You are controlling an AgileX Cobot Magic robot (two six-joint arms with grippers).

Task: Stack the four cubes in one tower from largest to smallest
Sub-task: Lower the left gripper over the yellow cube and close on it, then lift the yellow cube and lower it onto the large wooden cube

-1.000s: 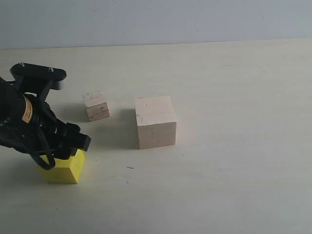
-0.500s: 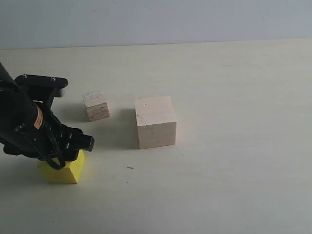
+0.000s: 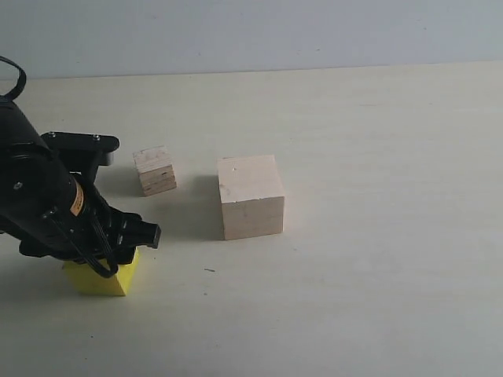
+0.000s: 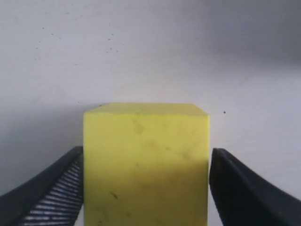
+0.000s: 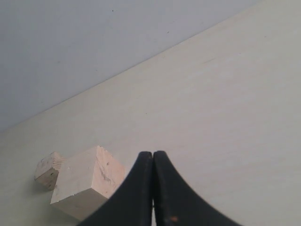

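Three cubes show on the table. The large pale wood cube [image 3: 250, 196] stands in the middle, also seen in the right wrist view [image 5: 87, 181]. The small layered plywood cube [image 3: 155, 170] sits to its left and a little farther back [image 5: 47, 170]. At front left is the yellow cube [image 3: 98, 279], partly hidden under my left arm. My left gripper [image 4: 146, 153] is open wide, one finger [image 4: 56, 188] on each side of the yellow cube [image 4: 146, 165], close to its faces. My right gripper [image 5: 153, 155] is shut and empty, away from the cubes and out of the exterior view.
The pale table [image 3: 377, 157] runs wide and bare to the right and front of the large cube. A grey wall [image 3: 251, 31] rises behind the table's far edge.
My left arm has come down and slightly to the right over the yellow cube, covering more of it. The cubes have not moved.
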